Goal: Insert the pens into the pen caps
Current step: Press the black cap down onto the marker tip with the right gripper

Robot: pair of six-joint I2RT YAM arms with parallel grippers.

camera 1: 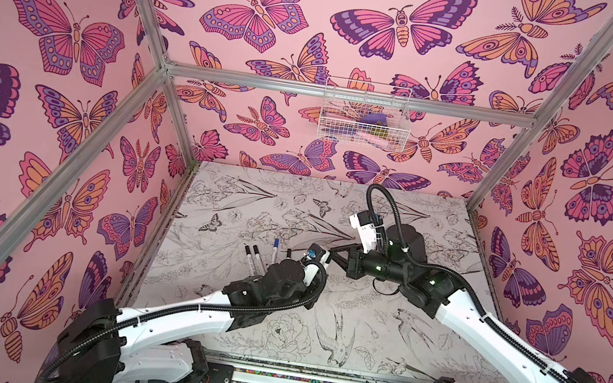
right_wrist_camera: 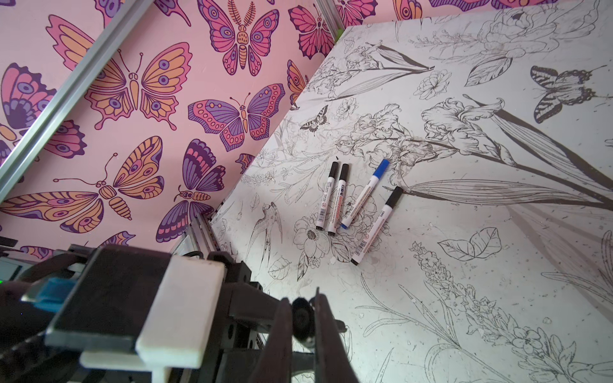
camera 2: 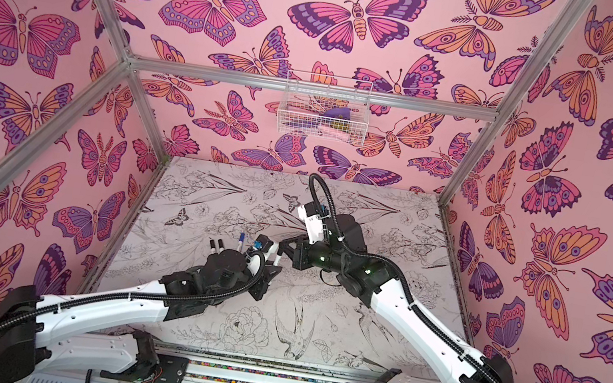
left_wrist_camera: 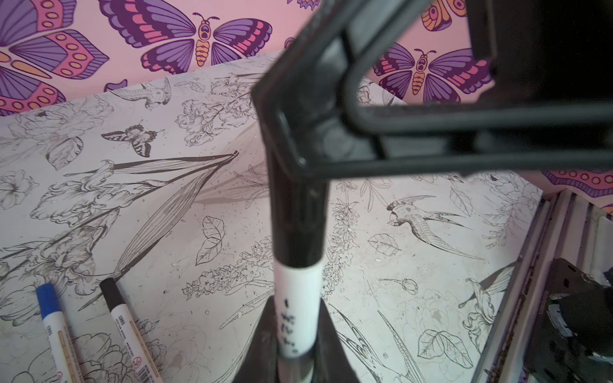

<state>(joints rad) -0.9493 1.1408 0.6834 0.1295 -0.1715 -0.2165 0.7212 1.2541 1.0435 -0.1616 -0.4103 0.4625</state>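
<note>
Over the middle of the table my left gripper [left_wrist_camera: 297, 300] is shut on the white barrel of a pen [left_wrist_camera: 298, 315]; a top view shows that gripper [camera 2: 271, 269] too. A black pen cap [left_wrist_camera: 297, 215] covers that pen's tip end. My right gripper [right_wrist_camera: 302, 298] is shut on this cap [right_wrist_camera: 302, 320], its fingers [left_wrist_camera: 298, 99] clamping the cap's far end. In a top view the right gripper [camera 2: 284, 246] is close to the left one, with the pen between them. Several capped pens lie on the table: a touching black-capped pair [right_wrist_camera: 331, 199], a blue-capped one [right_wrist_camera: 365, 194] and another black-capped one [right_wrist_camera: 376, 225].
The lying pens [camera 1: 258, 256] are left of the grippers, a little left of the table's middle. A white wire basket [camera 1: 363, 115] hangs on the back wall. Aluminium frame posts [camera 1: 134, 104] stand at the table's corners, and pink butterfly walls close in three sides.
</note>
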